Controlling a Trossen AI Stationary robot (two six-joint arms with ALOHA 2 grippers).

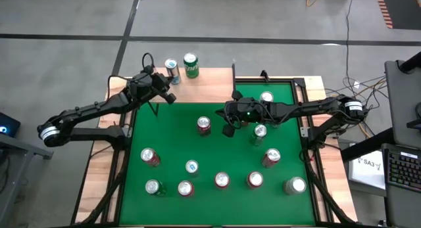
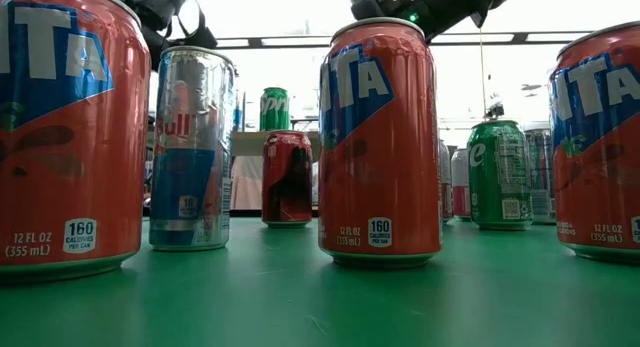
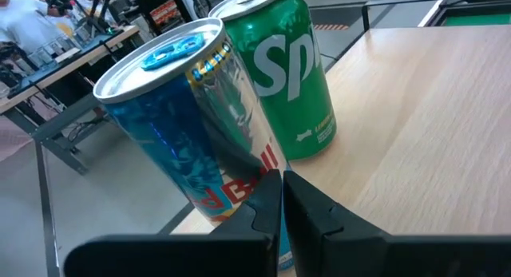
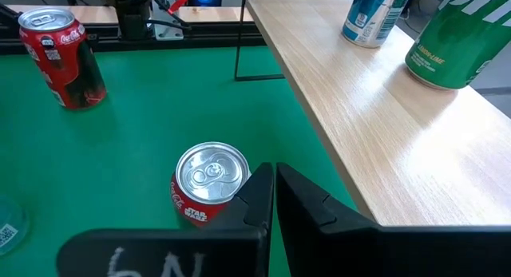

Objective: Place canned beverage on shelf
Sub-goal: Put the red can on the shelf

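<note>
Two upright cans [image 1: 172,71] on shelf [image 1: 210,87]

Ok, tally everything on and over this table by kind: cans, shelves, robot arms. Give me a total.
Beverage cans: 14
Shelf: 1
Robot arms: 2
Total: 17

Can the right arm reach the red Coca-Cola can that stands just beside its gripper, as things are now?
Probably yes. The right gripper hangs close to the red Coca-Cola can, with only bare green table between them. But its jaws are shut, so they must open first.
</note>
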